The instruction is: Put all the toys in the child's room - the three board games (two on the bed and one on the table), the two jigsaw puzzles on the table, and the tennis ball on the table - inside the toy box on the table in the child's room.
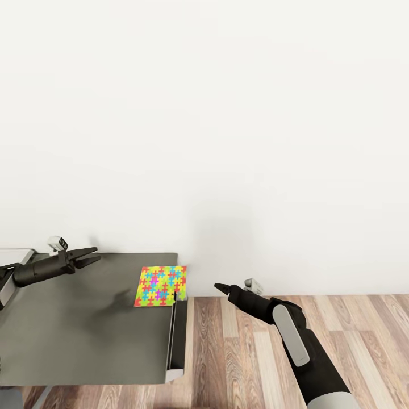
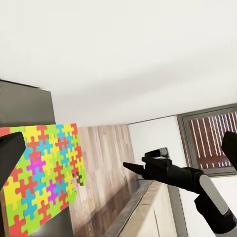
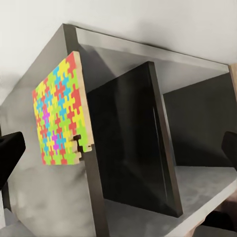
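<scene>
A jigsaw puzzle (image 1: 161, 286) lies flat at the far right corner of the dark grey shelf section (image 1: 85, 335) of the table, one edge poking slightly past the shelf's right end. It is a thin square slab, printed all over with interlocking pieces in yellow, lime green, red, pink, blue and cyan; its side shows a pale, plain edge. From my right wrist camera the puzzle (image 3: 60, 114) sits on the shelf top above an open compartment split by a dark upright divider (image 3: 143, 143), and one small notch shows at the slab's corner. From my left wrist camera the same puzzle (image 2: 42, 177) covers the shelf end, with wood-plank floor (image 2: 106, 168) beyond it.

My left gripper (image 1: 90, 257) hovers over the shelf's far edge, well to the left of the puzzle, its two dark fingers spread a little and holding nothing. My right gripper (image 1: 218, 287) hangs over the plank floor (image 1: 238, 352) just right of the shelf end, near the puzzle but apart from it; its tips come to a narrow point in the head view, yet I cannot tell for sure how its jaws stand. A plain white wall (image 1: 227, 113) rises behind the shelf.
</scene>
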{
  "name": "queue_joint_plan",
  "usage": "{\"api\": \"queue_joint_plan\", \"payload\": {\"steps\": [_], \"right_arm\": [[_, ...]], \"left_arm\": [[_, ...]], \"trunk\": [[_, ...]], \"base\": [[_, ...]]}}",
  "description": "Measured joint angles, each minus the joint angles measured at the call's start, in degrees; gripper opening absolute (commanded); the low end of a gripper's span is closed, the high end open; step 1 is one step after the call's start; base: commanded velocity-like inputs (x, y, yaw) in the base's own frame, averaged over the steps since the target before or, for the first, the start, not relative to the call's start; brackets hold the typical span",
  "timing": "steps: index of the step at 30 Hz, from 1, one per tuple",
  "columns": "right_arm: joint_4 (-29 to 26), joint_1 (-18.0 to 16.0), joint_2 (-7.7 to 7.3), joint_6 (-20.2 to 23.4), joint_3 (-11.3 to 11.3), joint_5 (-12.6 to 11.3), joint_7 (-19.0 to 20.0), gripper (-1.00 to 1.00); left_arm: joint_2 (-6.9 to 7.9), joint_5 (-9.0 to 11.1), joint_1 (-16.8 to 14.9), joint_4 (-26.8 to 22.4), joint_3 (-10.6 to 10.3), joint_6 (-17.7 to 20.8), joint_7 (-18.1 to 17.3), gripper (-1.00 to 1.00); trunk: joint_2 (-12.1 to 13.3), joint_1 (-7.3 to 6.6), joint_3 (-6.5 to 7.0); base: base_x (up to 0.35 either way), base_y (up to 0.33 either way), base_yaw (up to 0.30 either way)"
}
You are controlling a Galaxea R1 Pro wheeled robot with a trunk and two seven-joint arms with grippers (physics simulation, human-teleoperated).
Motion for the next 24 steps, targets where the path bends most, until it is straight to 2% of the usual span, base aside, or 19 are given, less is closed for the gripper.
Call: {"api": "queue_joint_plan", "payload": {"steps": [17, 24], "right_arm": [[0.09, 0.00, -0.03, 0.00, -0.02, -0.09, 0.00, 1.00], [0.09, 0.00, -0.04, -0.01, -0.02, -0.10, 0.00, 1.00]], "left_arm": [[0.00, 0.00, 0.00, -0.01, -0.01, 0.00, 0.00, 1.00], [-0.01, -0.02, -0.01, 0.01, -0.02, 0.00, -0.01, 1.00]], "trunk": [[0.00, 0.00, 0.00], [0.00, 0.00, 0.39]], "base": [[0.000, 0.000, 0.000], [0.000, 0.043, 0.000]]}}
